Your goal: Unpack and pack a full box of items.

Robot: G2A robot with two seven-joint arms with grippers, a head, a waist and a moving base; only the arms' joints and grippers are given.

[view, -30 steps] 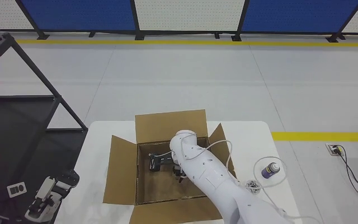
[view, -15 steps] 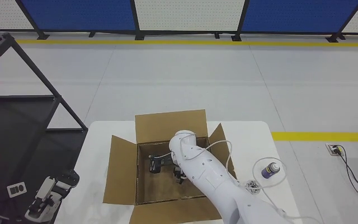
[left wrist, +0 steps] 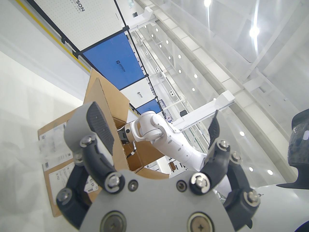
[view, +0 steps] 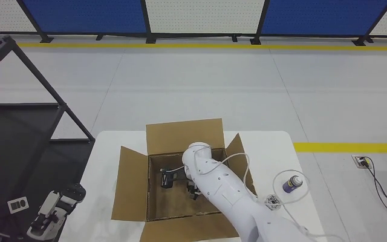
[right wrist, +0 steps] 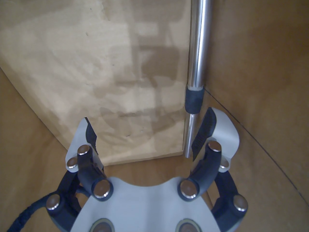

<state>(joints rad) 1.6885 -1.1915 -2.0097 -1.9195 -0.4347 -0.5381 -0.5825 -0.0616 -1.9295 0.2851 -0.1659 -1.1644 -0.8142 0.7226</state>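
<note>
The right tool (right wrist: 148,124) sits deep inside the cardboard box (right wrist: 72,49), its fingers spread wide and pinching nothing. A metal rod (right wrist: 198,49) with a black band lies close along one box wall, running straight away from the tool. Its near end reaches in between the fingers, just beside one ribbed pad (right wrist: 204,131) — whether it touches that pad I cannot tell. The other finger is well apart from the rod.

Seen from above, the white right arm (view: 217,181) comes in over the box rim behind the tool, wrist bent down into the box, which stands open on the desk (view: 103,157). A can (view: 293,183) stands on the desk outside the box, well away from the tool, past the arm.

The left tool (left wrist: 154,119) is also spread and empty, aimed upward. Ahead of it is the box's outer side, with white labels (left wrist: 60,155) bearing barcodes and small print. Farther off stand white and blue panels (left wrist: 120,66), each with a logo.
</note>
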